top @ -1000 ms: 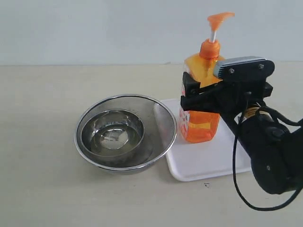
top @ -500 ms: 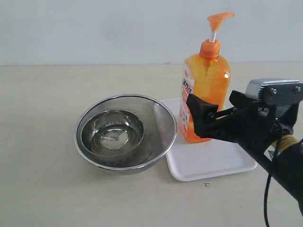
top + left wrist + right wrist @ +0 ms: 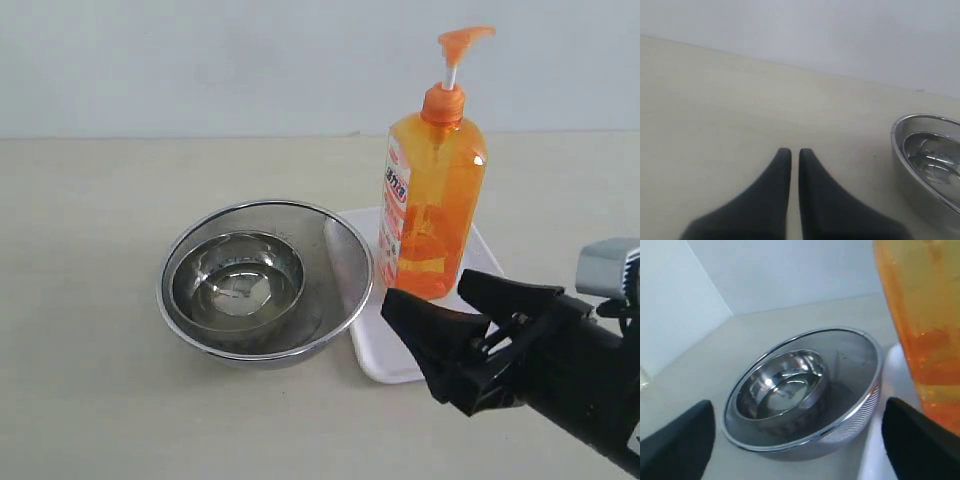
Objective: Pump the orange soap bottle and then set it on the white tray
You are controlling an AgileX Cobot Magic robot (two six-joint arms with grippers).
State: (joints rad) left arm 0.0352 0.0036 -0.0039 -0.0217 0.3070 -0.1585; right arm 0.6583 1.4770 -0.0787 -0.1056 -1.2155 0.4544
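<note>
The orange soap bottle point(image 3: 432, 190) stands upright on the white tray point(image 3: 372, 345), its pump head raised. My right gripper point(image 3: 428, 292) hovers in front of the tray's near edge, open, with nothing between its fingers and a clear gap to the bottle. The right wrist view shows the bottle point(image 3: 925, 315) on the tray point(image 3: 880, 440), off to one side of the open right gripper point(image 3: 797, 410). My left gripper point(image 3: 790, 151) is shut and empty over bare table. It does not appear in the exterior view.
A steel mesh bowl point(image 3: 335, 260) holding a smaller steel bowl point(image 3: 238, 275) sits right against the tray's left edge. Both wrist views show the bowls, the rim point(image 3: 900, 145) in the left one and the small bowl point(image 3: 782, 382) in the right.
My right gripper has pulled back from around the bottle, down and toward the front right. The bottle stays standing on the tray. The left gripper has not moved.
</note>
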